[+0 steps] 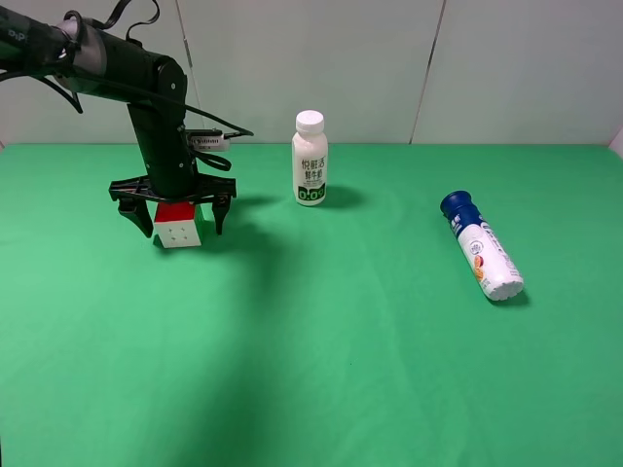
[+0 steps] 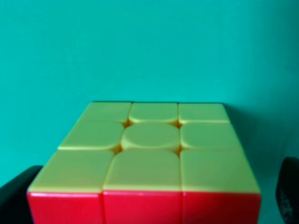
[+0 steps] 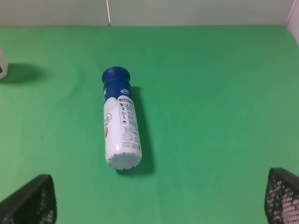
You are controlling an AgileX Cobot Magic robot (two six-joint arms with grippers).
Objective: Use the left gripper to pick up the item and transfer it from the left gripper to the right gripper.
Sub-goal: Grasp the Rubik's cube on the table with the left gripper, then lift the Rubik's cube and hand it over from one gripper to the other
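Well clear of cube (image 1: 178,227): bottle (image 1: 310,161), tube (image 1: 484,249).

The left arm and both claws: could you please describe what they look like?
The left arm is glossy black and jointed, with thin black cables looping above it and a small white tag with dark print near its wrist. The left claw is black, with a crossbar and tapered fingers. Of the right claw, only two dark, mesh-textured fingers show.
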